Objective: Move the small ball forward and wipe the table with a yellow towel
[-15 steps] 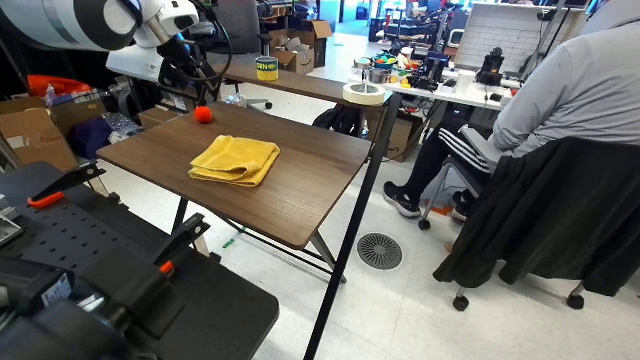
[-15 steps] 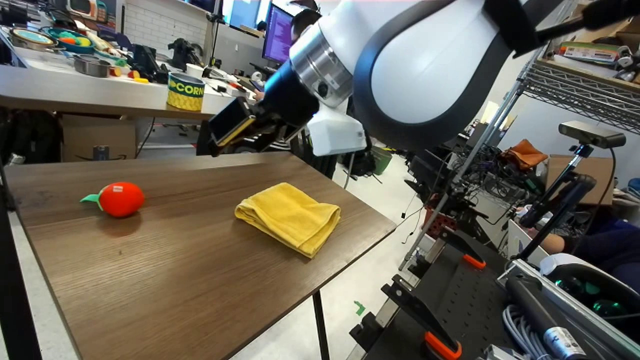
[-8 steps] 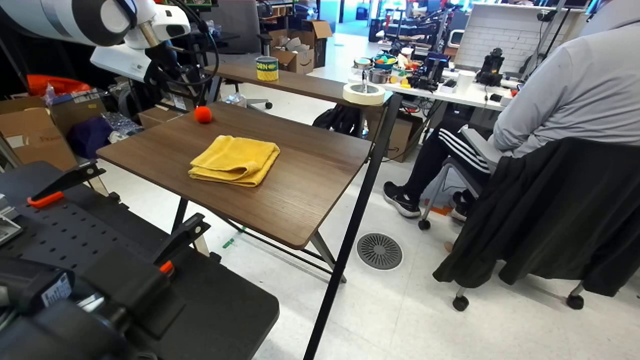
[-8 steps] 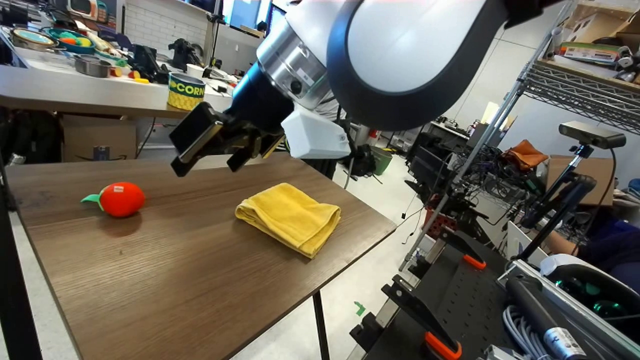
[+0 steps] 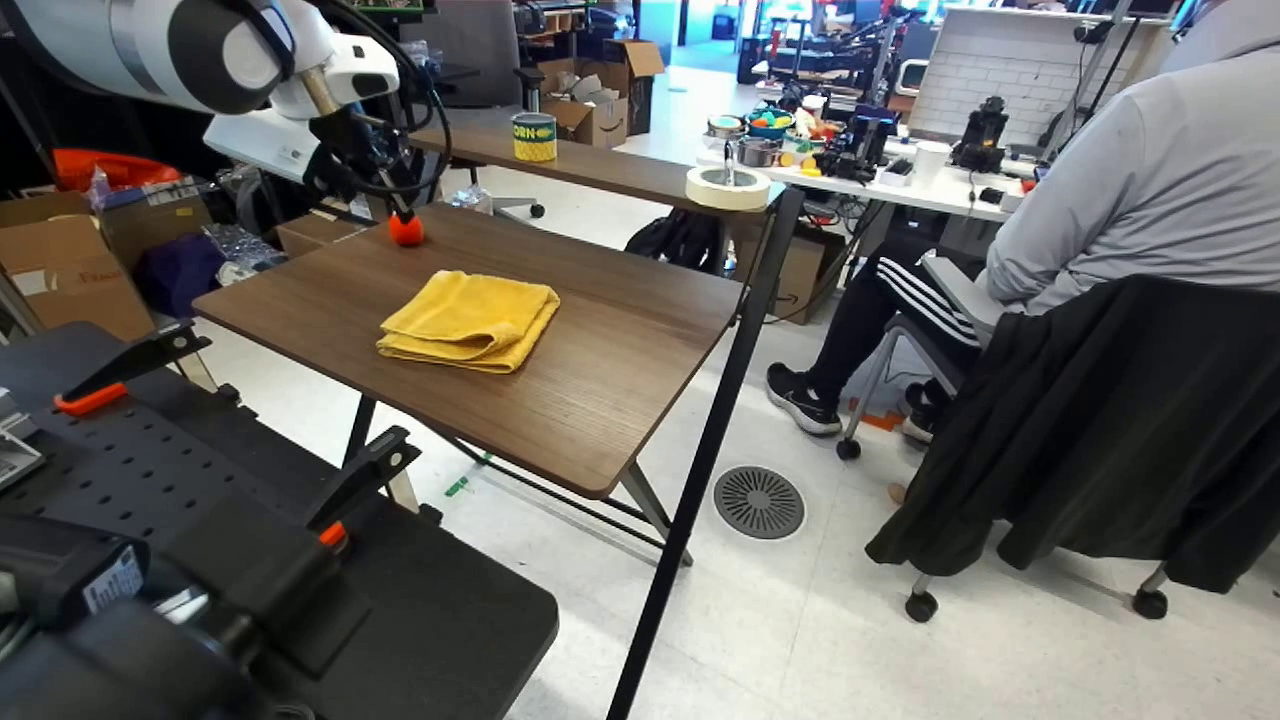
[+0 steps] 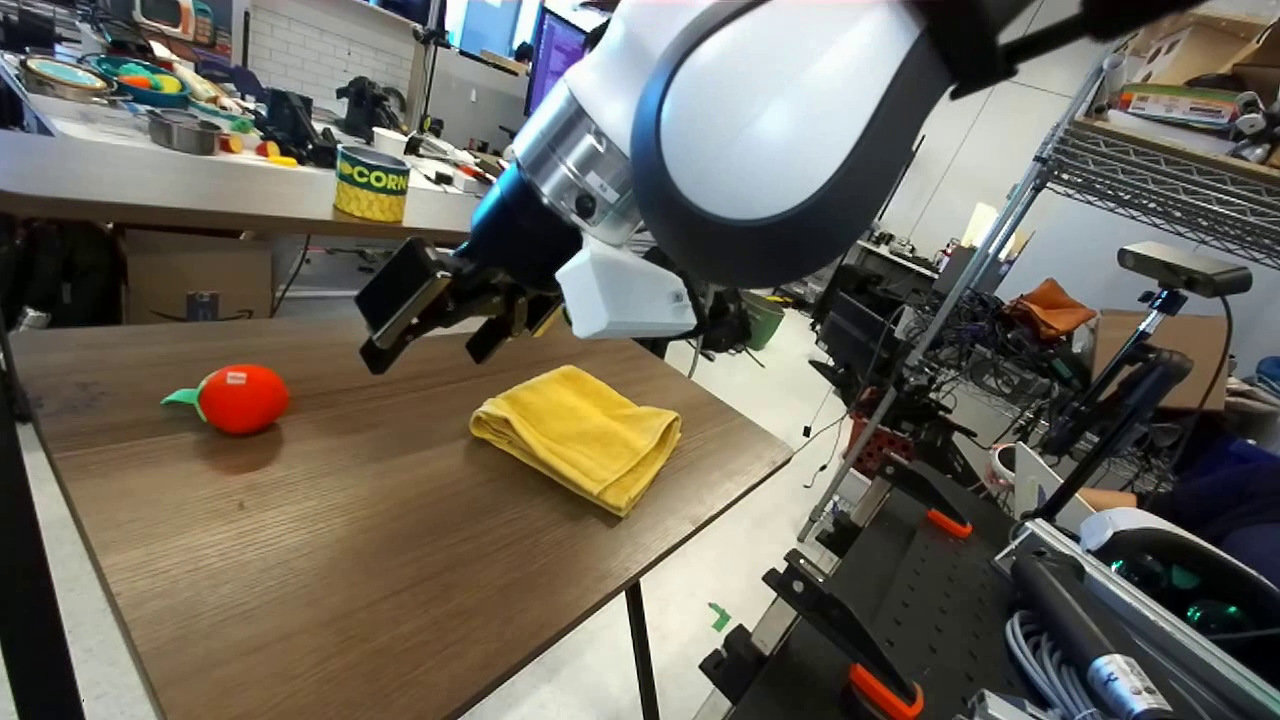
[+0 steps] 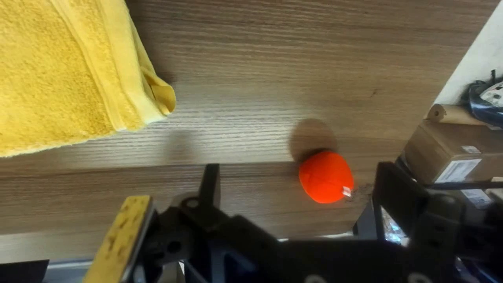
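Jaws spread, the gripper (image 6: 427, 358) hangs above the table (image 6: 300, 600), left of centre in an exterior view; the yellow towel (image 6: 580, 435) lies mid-frame, a red object (image 6: 243, 398) at left.

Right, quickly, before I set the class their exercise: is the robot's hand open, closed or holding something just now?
Hand: open, holding nothing; the yellow towel and red object both lie apart from it.
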